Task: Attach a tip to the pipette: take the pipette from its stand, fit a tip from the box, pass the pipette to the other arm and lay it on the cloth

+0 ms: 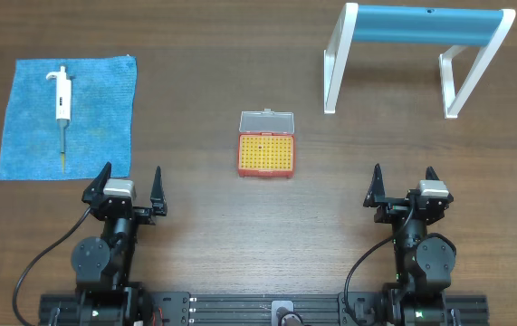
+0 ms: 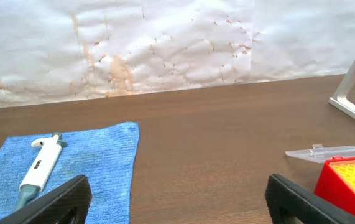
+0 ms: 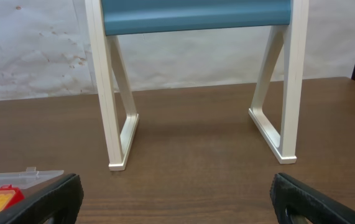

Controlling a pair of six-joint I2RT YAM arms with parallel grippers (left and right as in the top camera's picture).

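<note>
A white pipette [image 1: 62, 100] with a yellow tip lies on the blue cloth [image 1: 104, 127] at the left; the left wrist view has the pipette [image 2: 40, 171] on the cloth [image 2: 102, 162] too. The red tip box [image 1: 265, 154], lid open and full of yellow tips, sits mid-table; its corner [image 2: 351, 180] and lid [image 3: 15, 177] show from the wrists. The blue-and-white stand [image 1: 421, 36] is bare at the back right, also [image 3: 196, 15]. My left gripper [image 1: 131, 188] and right gripper [image 1: 405, 186] rest open near the arm bases, holding nothing.
Brown wooden tabletop [image 1: 195, 81] with free room between cloth, box and stand. A crumpled white sheet [image 2: 165, 43] lines the wall behind the table. Cables loop beside both arm bases at the front edge.
</note>
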